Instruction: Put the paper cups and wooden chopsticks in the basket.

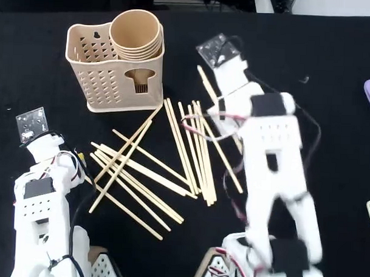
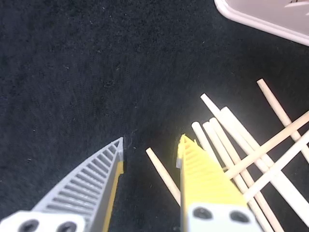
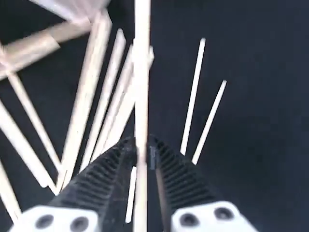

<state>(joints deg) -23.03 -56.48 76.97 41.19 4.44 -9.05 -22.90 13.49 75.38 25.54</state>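
The right gripper (image 3: pixel 142 145) has its black jaws pressed together on a single wooden chopstick (image 3: pixel 141 72), which runs straight out between the tips and past them. From above, that held chopstick (image 1: pixel 206 83) angles toward the far side of the table, just right of the basket. It is clear of the table. Beneath and beside it lie the loose chopsticks (image 1: pixel 147 173), a scattered heap across the middle of the black table (image 1: pixel 41 66), some side by side, some crossing each other.

The left gripper (image 2: pixel 150 145) sits at the near left with its jaws apart, one grey and one yellow, holding nothing. Its tips are over bare cloth just beside the left ends of the nearest sticks.

The basket (image 1: pixel 114 87), beige with perforated walls, stands upright at the far left, past the heap. A stack of paper cups (image 1: pixel 137 33) is nested in its right-hand part, rims above the basket's edge
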